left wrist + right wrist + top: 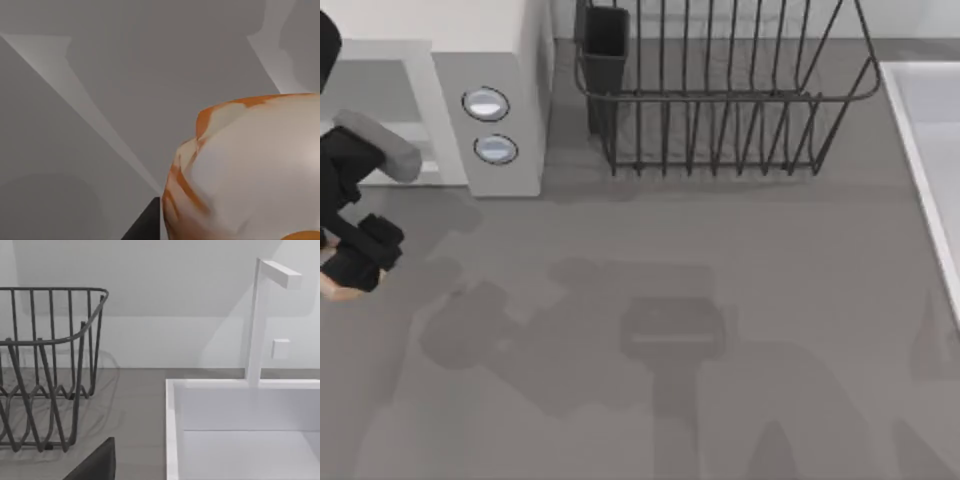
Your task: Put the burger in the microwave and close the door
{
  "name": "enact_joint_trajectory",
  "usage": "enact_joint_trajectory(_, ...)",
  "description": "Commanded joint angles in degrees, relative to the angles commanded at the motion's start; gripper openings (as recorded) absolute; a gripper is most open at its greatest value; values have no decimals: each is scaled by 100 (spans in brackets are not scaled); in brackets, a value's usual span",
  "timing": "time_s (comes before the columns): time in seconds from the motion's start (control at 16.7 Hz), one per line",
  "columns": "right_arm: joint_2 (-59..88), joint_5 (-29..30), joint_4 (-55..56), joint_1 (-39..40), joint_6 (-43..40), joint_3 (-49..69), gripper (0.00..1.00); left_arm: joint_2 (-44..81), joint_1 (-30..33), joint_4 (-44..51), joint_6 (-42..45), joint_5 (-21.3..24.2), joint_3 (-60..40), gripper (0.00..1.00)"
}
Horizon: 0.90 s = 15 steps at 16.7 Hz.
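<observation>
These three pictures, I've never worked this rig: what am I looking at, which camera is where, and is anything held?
Top view looks down on a grey table. My left arm's gripper sits at the table's left edge, in front of the white microwave with two knobs. A black wire dish rack stands at the back; a white sink lies at the right. The left wrist view, from that arm's wrist camera, shows the burger close up, apparently held. The right wrist view faces rack and sink.

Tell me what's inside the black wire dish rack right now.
The dish rack holds a dark cup-like holder in its left corner. The bars elsewhere show only grey table beneath. Its far end is cut off by the top view's edge.
</observation>
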<state>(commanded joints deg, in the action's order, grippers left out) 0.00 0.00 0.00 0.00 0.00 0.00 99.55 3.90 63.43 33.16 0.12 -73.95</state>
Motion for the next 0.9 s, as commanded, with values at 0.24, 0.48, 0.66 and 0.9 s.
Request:
enact_joint_trajectory(0.24, 0, 0, 0, 0, 0, 0, 100, 247, -125, -1079, -266, 115, 125, 0)
enact_joint_trajectory(0.48, 0, 0, 0, 0, 0, 0, 100, 672, -332, -2934, -704, 291, 376, 0)
enact_joint_trajectory(0.66, 0, 0, 0, 0, 0, 0, 100, 1021, -513, -4639, -1100, 444, 659, 0)
enact_joint_trajectory(0.9, 0, 0, 0, 0, 0, 0, 100, 1429, -770, -7062, -1682, 650, 1145, 0)
